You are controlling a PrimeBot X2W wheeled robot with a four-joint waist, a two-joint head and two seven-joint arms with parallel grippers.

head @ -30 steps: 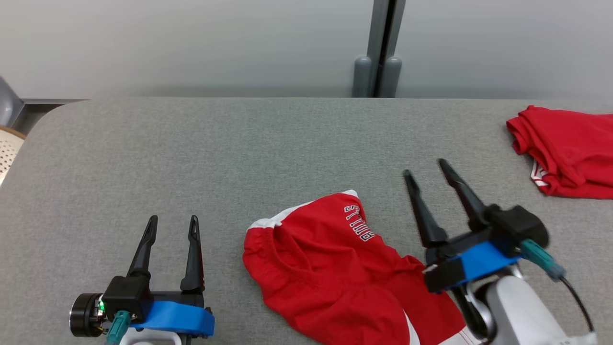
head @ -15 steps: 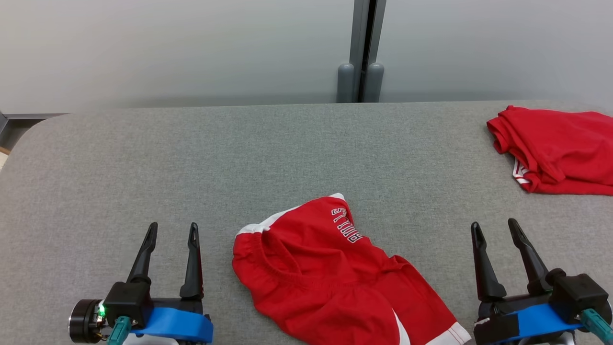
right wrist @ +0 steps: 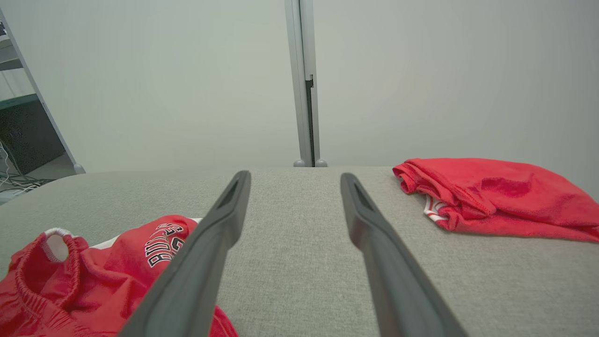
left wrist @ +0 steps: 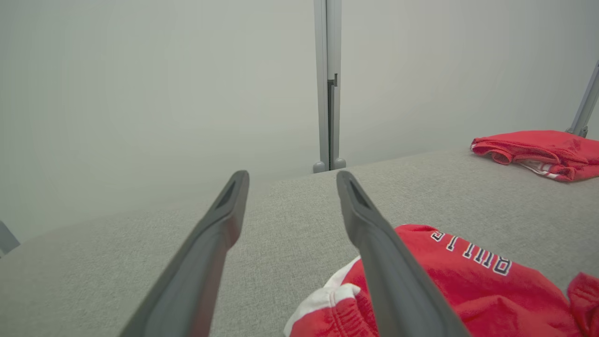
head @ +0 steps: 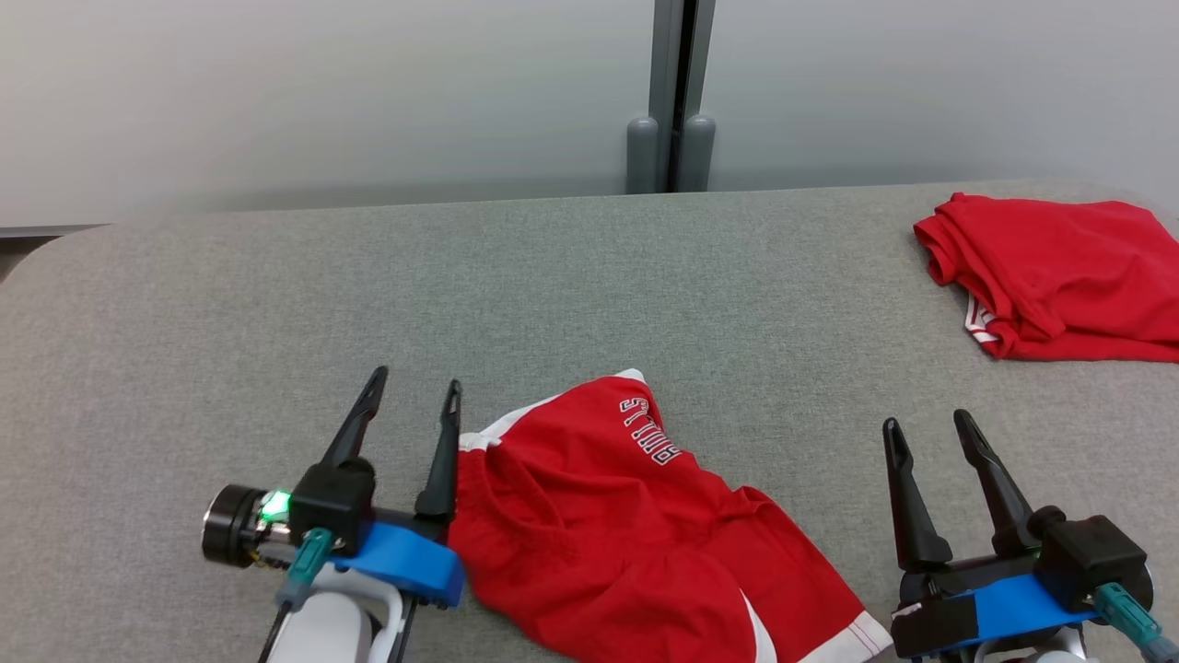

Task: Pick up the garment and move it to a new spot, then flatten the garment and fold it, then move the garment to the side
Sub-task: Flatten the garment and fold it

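The left gripper (head: pixel 415 379) has been brought in against the waistband edge of the crumpled red shorts (head: pixel 608 516), jaws spread wide and nothing held; whether they touch cannot be told. The right gripper (head: pixel 926 421) has been drawn back clear, equally wide and empty. A grasp looks to be prepared. Farther right, a folded red garment (head: pixel 1059 276) is seen on the table (head: pixel 276 304).

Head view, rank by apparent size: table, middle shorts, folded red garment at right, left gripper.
1. table
2. shorts
3. folded garment and left gripper: about alike. The garment lies farther off and the frame edge cuts it, so no ranking between them.
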